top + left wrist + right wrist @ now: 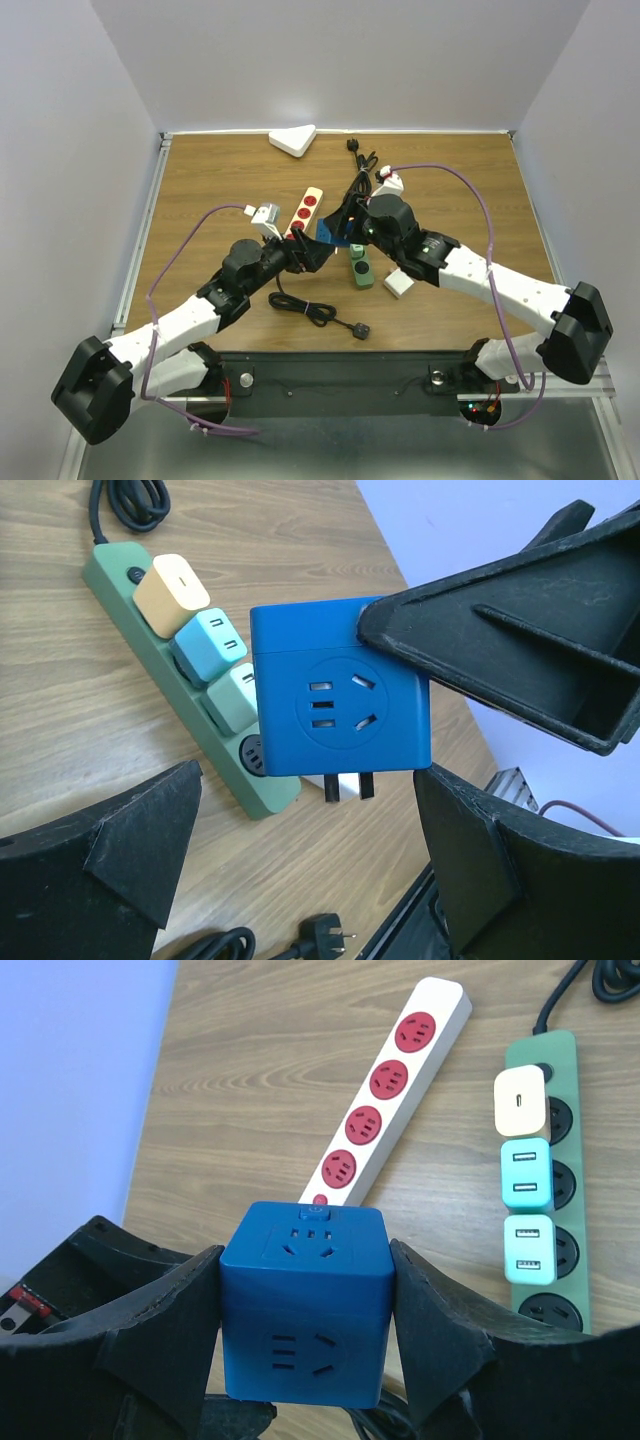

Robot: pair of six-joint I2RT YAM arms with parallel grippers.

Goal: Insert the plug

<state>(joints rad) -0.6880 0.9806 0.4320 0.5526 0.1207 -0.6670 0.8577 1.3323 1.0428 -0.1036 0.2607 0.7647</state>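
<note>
The right end effector (305,1310) is clamping the blue cube plug (320,1235) by 2 opposite sides, holding it off the surface (250,1080) between the white strip (445,998) with 4 red sockets and the green strip (555,1048), its prongs (347,786) pointing down in the left wrist view. The green strip is carrying 1 cream and 2 teal adapters (526,1175), its end socket sitting free. The left end effector (300,870) is hanging wide open beside the cube, gripping nothing.
</note>
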